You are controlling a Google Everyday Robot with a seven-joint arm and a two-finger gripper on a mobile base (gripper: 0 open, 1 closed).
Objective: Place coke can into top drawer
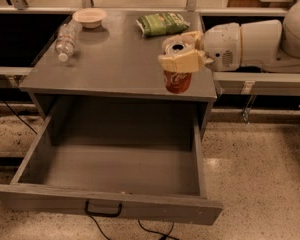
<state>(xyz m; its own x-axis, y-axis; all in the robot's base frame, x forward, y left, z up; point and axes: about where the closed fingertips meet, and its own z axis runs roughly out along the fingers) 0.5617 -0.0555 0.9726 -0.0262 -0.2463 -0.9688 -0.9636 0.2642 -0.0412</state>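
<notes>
— Where is the coke can (178, 80)?

— In the claw (174, 52), at the front edge of the desk (115, 64), right of the middle. The claw comes in from the right. Its two cream fingers (182, 61) are clamped on the can's upper part, one in front and one behind. The can stands upright, with its silver top facing up between them. I cannot tell whether its base touches the desk.

— And the top drawer (115, 166)?

— Pulled far out below the desk, with a small black handle (103, 210) on its front. Its bare grey floor shows from wall to wall. The can is above and behind it, not inside.

— Other containers?

— A pale shallow bowl (89, 17) sits at the back left of the desk. I cannot make out what it holds. Just in front of it a clear plastic bottle (66, 40) lies on its side, cap toward the front. A green bag (162, 23) lies at the back, behind the can and apart from it.

— Any writing?

— White script on the can's red side, below the front finger, though only part of it shows. The bag's print is too small to read.
</notes>
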